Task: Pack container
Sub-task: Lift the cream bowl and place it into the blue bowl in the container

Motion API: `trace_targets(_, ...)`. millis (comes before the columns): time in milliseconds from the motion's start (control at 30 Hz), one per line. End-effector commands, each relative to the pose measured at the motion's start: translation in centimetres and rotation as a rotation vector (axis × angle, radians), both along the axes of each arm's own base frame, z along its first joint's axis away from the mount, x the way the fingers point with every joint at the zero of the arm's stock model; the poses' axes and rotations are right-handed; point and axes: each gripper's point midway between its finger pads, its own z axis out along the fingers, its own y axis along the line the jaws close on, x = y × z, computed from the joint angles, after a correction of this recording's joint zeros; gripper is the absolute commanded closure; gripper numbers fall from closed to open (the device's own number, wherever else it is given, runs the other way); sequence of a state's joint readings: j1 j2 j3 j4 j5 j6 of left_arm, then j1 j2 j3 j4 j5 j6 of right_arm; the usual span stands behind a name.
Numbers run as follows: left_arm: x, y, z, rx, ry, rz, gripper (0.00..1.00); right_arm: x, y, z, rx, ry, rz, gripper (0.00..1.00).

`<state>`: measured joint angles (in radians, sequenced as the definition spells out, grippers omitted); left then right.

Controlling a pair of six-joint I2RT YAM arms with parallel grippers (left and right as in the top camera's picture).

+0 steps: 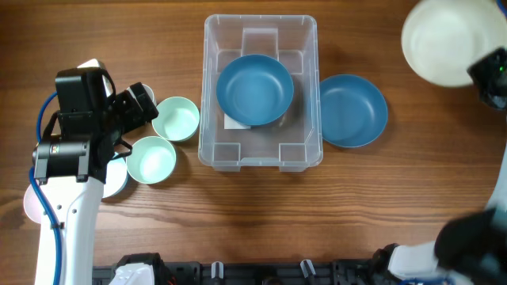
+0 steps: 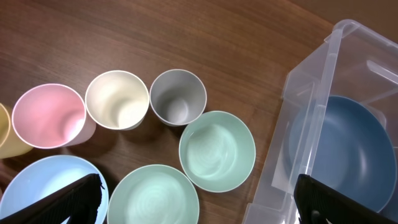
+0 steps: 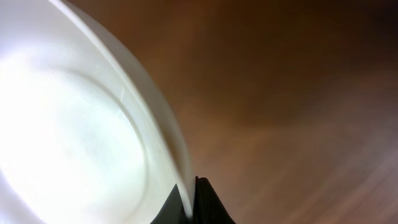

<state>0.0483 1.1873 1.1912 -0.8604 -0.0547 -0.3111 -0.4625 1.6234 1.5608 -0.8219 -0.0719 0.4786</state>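
The clear container (image 1: 261, 146) stands at the table's middle with a blue bowl (image 1: 255, 89) inside it. A second blue bowl (image 1: 352, 111) lies against its right side. My right gripper (image 1: 485, 75) is at the far right, shut on the rim of a white bowl (image 1: 444, 43) held above the table. The right wrist view shows that bowl (image 3: 68, 137) pinched between the fingers (image 3: 193, 202). My left gripper (image 2: 199, 208) is open and empty above two mint bowls (image 2: 217, 150) (image 2: 153, 196), left of the container (image 2: 311, 81).
Pink (image 2: 48, 116), cream (image 2: 117, 99) and grey (image 2: 178, 97) cups stand in a row behind the mint bowls. A light blue bowl (image 2: 37, 186) lies at the left. The left arm (image 1: 71, 150) hides part of this group from overhead.
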Motion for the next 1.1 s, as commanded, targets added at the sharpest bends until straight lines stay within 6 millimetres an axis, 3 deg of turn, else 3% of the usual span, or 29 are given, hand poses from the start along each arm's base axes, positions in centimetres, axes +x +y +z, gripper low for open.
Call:
trace_targets(0, 0.2, 0.2, 0.6, 0.010, -0.016, -0.011, 0.00, 1.4, 11.5, 6.2, 0.047, -0.174, 0.316, 0.96)
trace_targets(100, 0.2, 0.2, 0.6, 0.010, -0.016, -0.011, 0.00, 1.7, 19.0, 6.6, 0.034, -0.171, 0.486, 0.96)
trace_targets(133, 0.2, 0.2, 0.6, 0.010, -0.016, -0.011, 0.00, 1.8, 22.1, 6.0, 0.014, -0.150, 0.546, 0.96)
trace_targets(233, 0.2, 0.2, 0.6, 0.010, -0.016, -0.011, 0.00, 2.5, 28.5, 3.3, -0.058, -0.086, 0.658, 0.96)
trace_targets(333, 0.2, 0.2, 0.6, 0.010, -0.016, -0.011, 0.00, 3.6, 32.1, -0.1, -0.118, -0.026, 0.708, 0.96)
trace_targets(467, 0.2, 0.2, 0.6, 0.010, -0.016, -0.011, 0.00, 5.2, 36.1, -6.5, -0.126, 0.066, 0.777, 0.96)
trace_targets(567, 0.2, 0.2, 0.6, 0.010, -0.016, -0.011, 0.00, 6.4, 36.6, -10.2, -0.121, 0.111, 0.775, 0.96)
trace_targets(600, 0.2, 0.2, 0.6, 0.010, -0.016, -0.011, 0.00, 6.6, 36.7, -10.5, -0.121, 0.108, 0.775, 0.92)
trace_targets(633, 0.2, 0.2, 0.6, 0.010, -0.016, -0.011, 0.00, 6.8, 36.9, -10.3, -0.119, 0.097, 0.791, 0.85)
trace_targets(733, 0.2, 0.2, 0.6, 0.010, -0.016, -0.011, 0.00, 6.8, 38.3, -8.6, -0.140, 0.037, 0.934, 0.47)
trace_targets(800, 0.2, 0.2, 0.6, 0.010, -0.016, -0.011, 0.00, 6.4, 38.2, -6.6, -0.153, 0.013, 0.961, 0.43)
trace_targets(933, 0.2, 0.2, 0.6, 0.010, -0.016, -0.011, 0.00, 5.7, 33.4, -1.2, -0.207, -0.038, 0.809, 0.36)
trace_targets(1000, 0.2, 0.2, 0.6, 0.010, -0.016, -0.011, 0.00, 5.3, 29.3, 0.8, -0.228, -0.045, 0.713, 0.34)
trace_targets(1067, 0.2, 0.2, 0.6, 0.010, -0.016, -0.011, 0.00, 5.0, 25.2, 1.5, -0.231, -0.024, 0.629, 0.33)
